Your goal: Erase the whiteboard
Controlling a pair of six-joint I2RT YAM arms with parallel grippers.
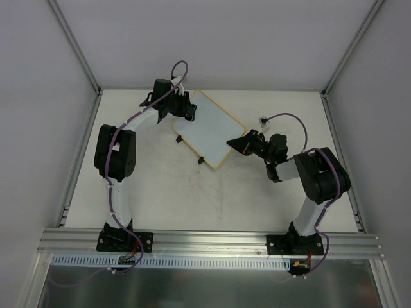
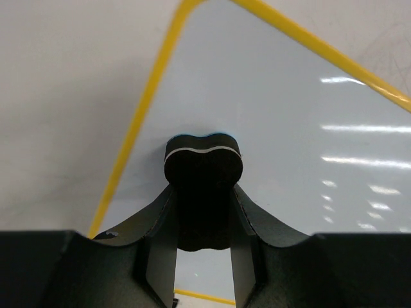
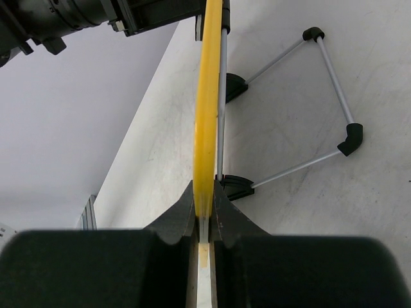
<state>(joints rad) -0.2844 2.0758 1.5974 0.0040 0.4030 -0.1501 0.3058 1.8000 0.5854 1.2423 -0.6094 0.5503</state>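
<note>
The whiteboard point(image 1: 209, 131) lies turned at an angle at the back middle of the table, white with a thin yellow frame. My left gripper point(image 1: 186, 108) is over its far left corner, shut on a small black eraser point(image 2: 203, 168) whose end rests against the white surface point(image 2: 289, 115). No marks show on the part of the board in view. My right gripper point(image 1: 236, 144) is shut on the board's right edge. In the right wrist view that yellow edge point(image 3: 208, 115) runs edge-on between the jaws of the right gripper point(image 3: 205, 208).
A wire stand point(image 3: 334, 96) with black corner clips folds out behind the board onto the table. Two black clips point(image 1: 178, 138) point(image 1: 201, 160) sit on the board's near edge. Grey walls with aluminium posts point(image 1: 76, 45) close in the table, and a rail point(image 1: 212, 239) runs along the front.
</note>
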